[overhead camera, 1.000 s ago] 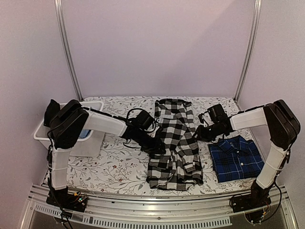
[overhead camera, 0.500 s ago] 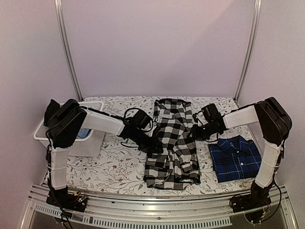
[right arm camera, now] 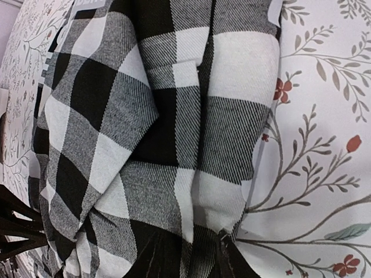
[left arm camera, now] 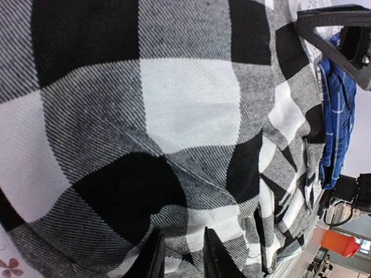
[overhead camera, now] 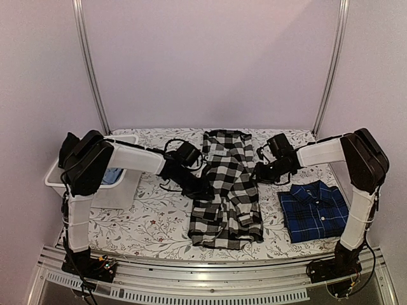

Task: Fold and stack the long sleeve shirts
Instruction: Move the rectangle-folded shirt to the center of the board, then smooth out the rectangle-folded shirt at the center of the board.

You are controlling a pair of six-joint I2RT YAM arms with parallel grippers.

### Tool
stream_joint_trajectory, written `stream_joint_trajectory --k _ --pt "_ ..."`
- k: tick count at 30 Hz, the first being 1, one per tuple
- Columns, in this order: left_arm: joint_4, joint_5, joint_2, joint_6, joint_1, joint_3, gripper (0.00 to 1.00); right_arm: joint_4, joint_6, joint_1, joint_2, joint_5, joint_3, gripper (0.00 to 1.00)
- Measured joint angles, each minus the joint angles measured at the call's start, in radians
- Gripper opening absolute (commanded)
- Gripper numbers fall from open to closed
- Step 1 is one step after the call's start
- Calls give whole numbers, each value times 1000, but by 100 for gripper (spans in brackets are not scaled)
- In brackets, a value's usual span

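The black-and-white buffalo check shirt [overhead camera: 227, 187] lies lengthwise in the middle of the floral table, folded narrow with its collar at the far end. My left gripper [overhead camera: 202, 189] is shut on its left edge; cloth fills the left wrist view [left arm camera: 174, 104] and runs between the fingertips [left arm camera: 211, 255]. My right gripper [overhead camera: 259, 173] is shut on its right edge, with the cloth pinched at the bottom of the right wrist view [right arm camera: 174, 145]. The navy blue plaid shirt [overhead camera: 315, 211] lies folded at the right, and shows in the left wrist view [left arm camera: 336, 110].
A white bin [overhead camera: 114, 178] holding blue cloth stands at the left edge of the table. The floral tablecloth [overhead camera: 152, 222] shows around the shirts. Metal frame posts [overhead camera: 89, 63] rise at the back corners.
Both grippers have moved toward the far side of the table, dragging the check shirt with them. The shirt's near hem now lies farther from the front edge. The blue shirt has not moved.
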Motion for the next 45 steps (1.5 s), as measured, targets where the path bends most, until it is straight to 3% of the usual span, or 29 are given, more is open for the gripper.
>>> stream_joint_trajectory --k 8,16,22,28,41,45 --pt "-54 -9 -53 16 -19 65 26 -72 -1 61 -231 74 -54 30" --pt "-55 -18 -117 15 -37 51 26 -175 34 325 -311 181 -152 29" --pt "-53 -23 -130 6 -37 -6 25 -262 89 455 -343 262 -175 29" --pt "-53 -23 -132 -4 -39 -32 25 -310 134 542 -333 350 -170 29" --pt "-52 -23 -137 -5 -40 -33 25 -450 181 663 -147 529 -41 29" --pt "-52 -23 -137 -5 -40 -33 25 -482 190 666 -140 569 -24 23"
